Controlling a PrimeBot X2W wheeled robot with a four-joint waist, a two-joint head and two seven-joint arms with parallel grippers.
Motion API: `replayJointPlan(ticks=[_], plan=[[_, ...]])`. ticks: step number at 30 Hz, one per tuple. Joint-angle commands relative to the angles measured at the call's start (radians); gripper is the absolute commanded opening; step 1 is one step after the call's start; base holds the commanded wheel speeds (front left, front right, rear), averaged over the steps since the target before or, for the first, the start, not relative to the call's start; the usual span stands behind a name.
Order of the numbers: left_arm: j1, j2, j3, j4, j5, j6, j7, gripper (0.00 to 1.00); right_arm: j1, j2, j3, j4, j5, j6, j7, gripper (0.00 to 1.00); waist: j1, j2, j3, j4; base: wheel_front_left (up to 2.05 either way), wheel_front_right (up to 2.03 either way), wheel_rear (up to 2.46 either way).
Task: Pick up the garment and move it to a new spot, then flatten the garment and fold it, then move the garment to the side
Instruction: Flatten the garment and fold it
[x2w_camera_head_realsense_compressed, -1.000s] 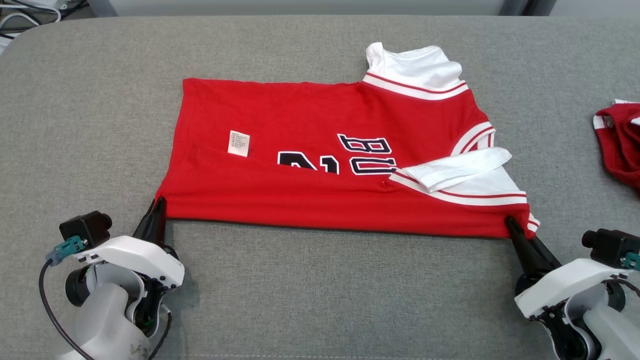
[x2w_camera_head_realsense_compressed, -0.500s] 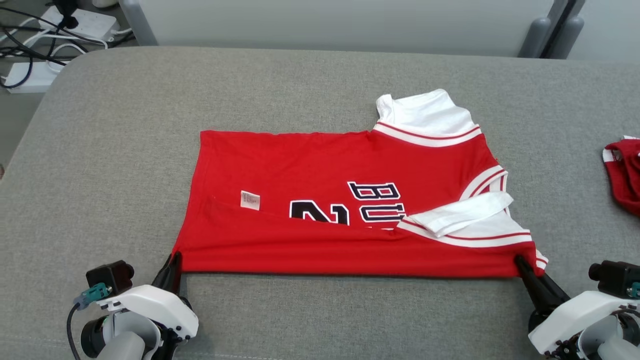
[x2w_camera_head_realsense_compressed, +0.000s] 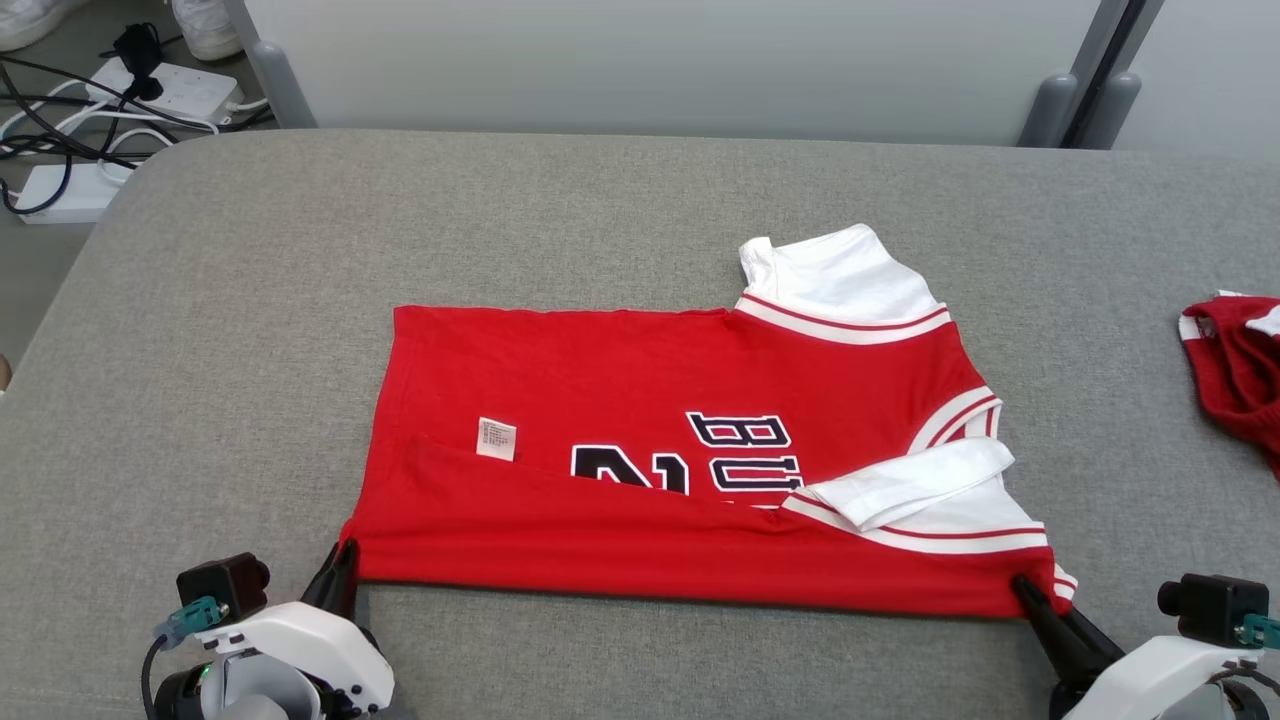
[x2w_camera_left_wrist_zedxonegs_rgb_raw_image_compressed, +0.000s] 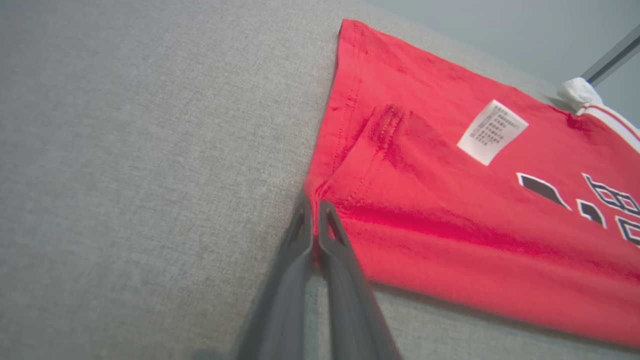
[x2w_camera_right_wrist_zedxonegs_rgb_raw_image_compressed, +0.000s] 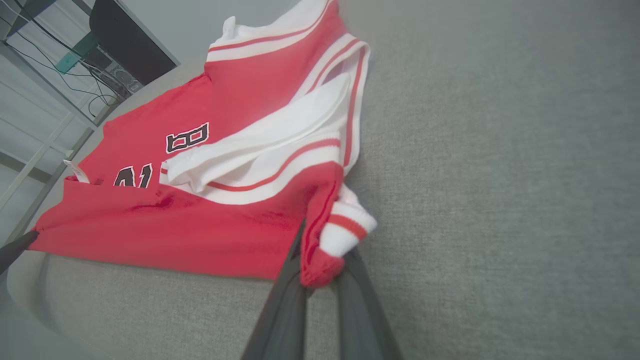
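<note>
Your left gripper sits low at the lower left above its white left wrist. Its fingers are pressed together, pointing up and slightly right, and they nip the near left corner of the garment. Your right gripper mirrors it at the lower right, with fingers leaning up and left from the white right wrist, closed on the near right corner with cloth bunched between them

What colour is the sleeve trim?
Sleeve trim: white with red stripe; best in right wrist view.
</note>
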Motion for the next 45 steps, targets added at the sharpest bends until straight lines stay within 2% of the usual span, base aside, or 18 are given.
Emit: replayJointPlan(ticks=[1,2,5,8,14,17,22,28,32,36,38,45], plan=[[-0.011,0.044,0.035,-0.025,0.015,0.019,-0.011,0.45,0.01,-0.038,0.005,-0.013,0.016,-0.005,0.005,0.56,0.0,0.0,0.005,-0.003,0.0,0.0,0.0],[-0.011,0.044,0.036,-0.03,0.021,0.024,-0.011,1.0,0.009,-0.04,0.011,-0.016,0.016,-0.005,0.013,1.0,0.0,0.0,0.007,-0.004,0.0,0.0,0.0],[-0.012,0.047,0.042,-0.047,0.039,0.042,-0.011,1.0,0.015,-0.068,0.002,-0.022,0.017,-0.005,0.013,1.0,0.0,0.0,0.01,-0.004,0.0,0.0,0.0],[-0.009,0.054,0.054,-0.082,0.059,0.059,-0.011,1.0,0.018,-0.109,-0.052,-0.027,0.006,-0.005,-0.008,1.0,0.0,0.0,0.011,-0.005,0.0,0.0,0.0],[-0.02,0.071,0.052,-0.163,0.106,0.072,-0.011,1.0,-0.01,-0.138,-0.137,-0.037,-0.062,-0.005,-0.024,1.0,0.0,0.0,0.02,-0.012,0.0,0.0,0.0],[-0.047,0.087,0.044,-0.204,0.137,0.067,-0.011,1.0,-0.064,-0.125,-0.171,-0.051,-0.131,-0.005,-0.027,1.0,0.0,0.0,0.039,-0.015,0.0,0.0,0.0],[-0.121,0.101,0.016,-0.223,0.173,0.049,-0.01,1.0,-0.18,-0.066,-0.212,-0.06,-0.258,-0.005,-0.028,1.0,0.0,0.0,0.081,-0.018,0.0,0.0,0.0],[-0.244,0.142,-0.042,-0.196,0.223,0.013,0.015,1.0,-0.335,0.001,-0.182,-0.054,-0.359,-0.005,-0.019,1.0,0.0,0.0,0.157,-0.029,0.0,0.0,0.0],[-0.326,0.18,-0.067,-0.154,0.229,-0.012,0.037,1.0,-0.432,0.045,-0.16,-0.039,-0.384,-0.005,-0.016,1.0,0.0,0.0,0.21,-0.054,0.0,0.0,0.0],[-0.421,0.244,-0.118,-0.128,0.203,-0.03,0.082,1.0,-0.514,0.087,-0.126,-0.018,-0.394,-0.005,-0.02,1.0,0.0,0.0,0.269,-0.083,0.0,0.0,0.0],[-0.445,0.262,-0.171,-0.149,0.149,-0.031,0.117,1.0,-0.534,0.095,-0.114,-0.012,-0.394,-0.005,-0.022,1.0,0.0,0.0,0.287,-0.094,0.0,0.0,0.0],[-0.509,0.426,-0.332,-0.218,-0.013,-0.032,0.22,1.0,-0.563,0.114,-0.085,0.004,-0.373,-0.005,-0.028,1.0,0.0,0.0,0.336,-0.132,0.0,0.0,0.0]])
